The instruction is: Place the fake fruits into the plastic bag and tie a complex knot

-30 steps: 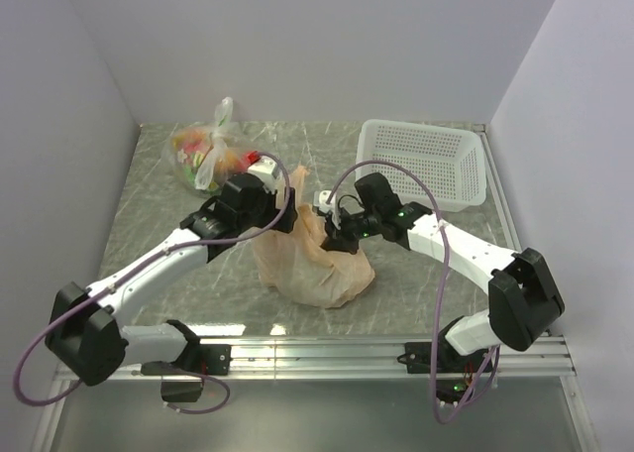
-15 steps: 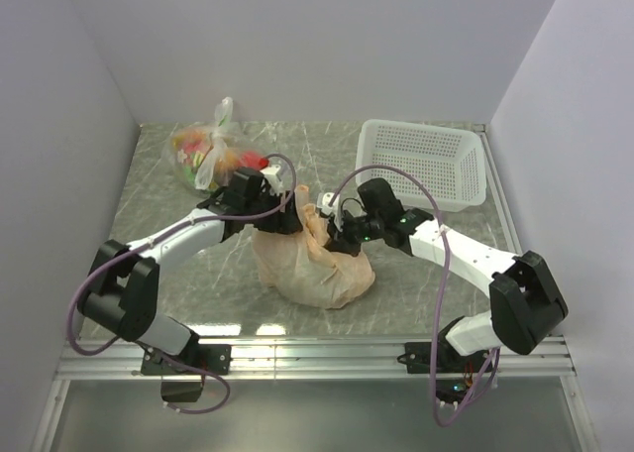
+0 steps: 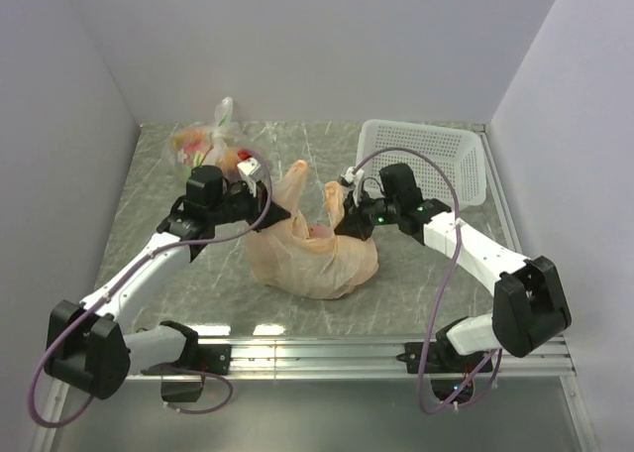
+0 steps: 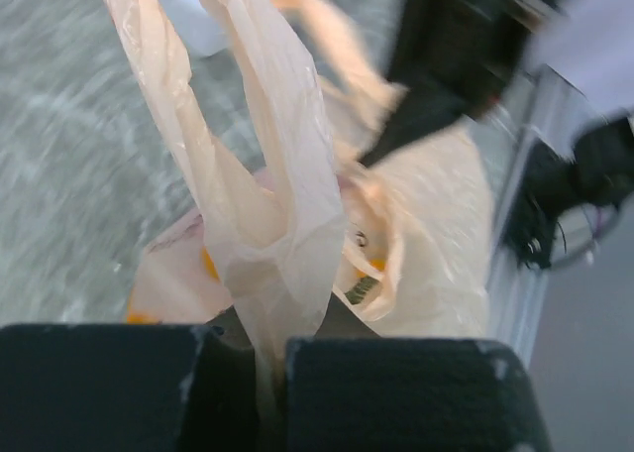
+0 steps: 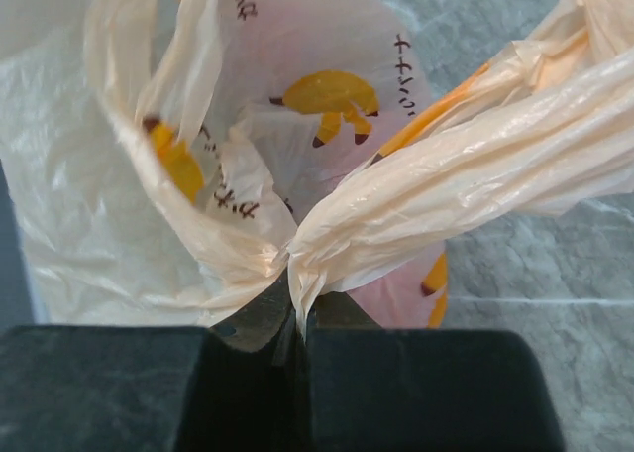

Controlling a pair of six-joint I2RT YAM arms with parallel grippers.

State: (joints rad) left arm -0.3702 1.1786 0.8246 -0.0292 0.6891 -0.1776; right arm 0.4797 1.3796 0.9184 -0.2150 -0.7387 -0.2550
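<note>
The peach-orange plastic bag (image 3: 312, 259) lies slumped on the table between the two arms. My left gripper (image 3: 280, 214) is shut on the bag's left handle (image 3: 294, 179), which stands up as a twisted strip. In the left wrist view that handle (image 4: 287, 155) runs down into the shut gripper (image 4: 269, 348). My right gripper (image 3: 342, 226) is shut on the right handle (image 3: 335, 196). In the right wrist view that gripper (image 5: 300, 323) pinches the bunched film where the handle (image 5: 475, 165) meets the printed bag wall (image 5: 317, 95). The fake fruits show through the clear bag.
A clear bag of mixed fruits (image 3: 203, 150) sits at the back left, just behind the left arm. A white basket (image 3: 426, 163) stands at the back right behind the right arm. Walls close in both sides, and a metal rail (image 3: 317, 353) runs along the front edge.
My left gripper went from open to shut on the left handle and rose a little. The right gripper shifted right, so the two handles now stand apart and the bag is wider.
</note>
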